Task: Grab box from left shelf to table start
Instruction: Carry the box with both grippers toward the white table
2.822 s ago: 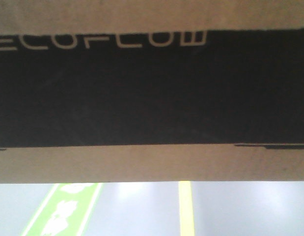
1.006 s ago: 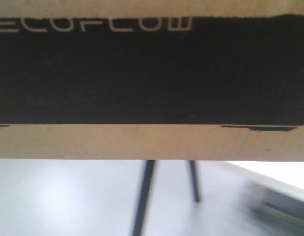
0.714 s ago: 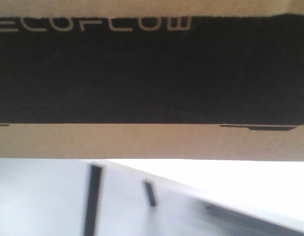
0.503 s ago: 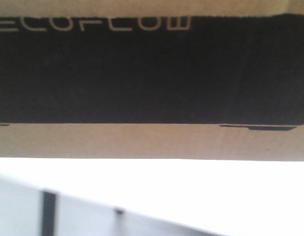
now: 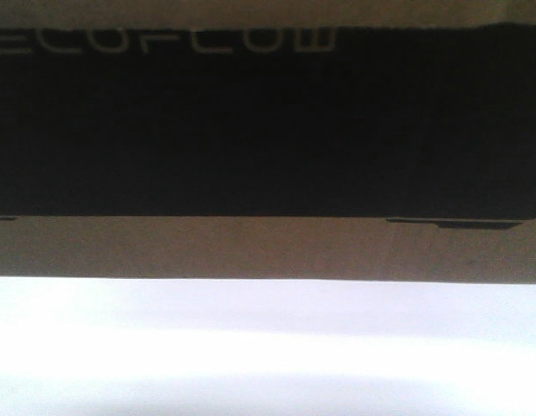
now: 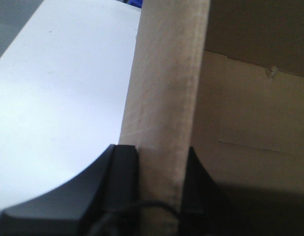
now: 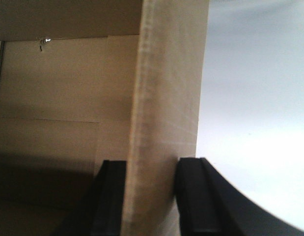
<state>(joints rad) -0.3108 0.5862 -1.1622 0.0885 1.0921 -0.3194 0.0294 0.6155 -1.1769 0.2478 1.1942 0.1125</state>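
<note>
now the box (image 5: 268, 139) fills the upper part of the front view, its black panel with pale ecoflow lettering close to the lens, a brown strip below it. under that, the white bench (image 5: 268, 347) spans the frame. left gripper (image 6: 161, 162): jaws clenched on an upright cardboard wall of the box, one dark finger each side, white bench to the left. right gripper (image 7: 151, 177): jaws likewise clamped on a cardboard wall, inner face to the left, pale surface to the right. whether the box touches the bench i cannot tell.
</note>
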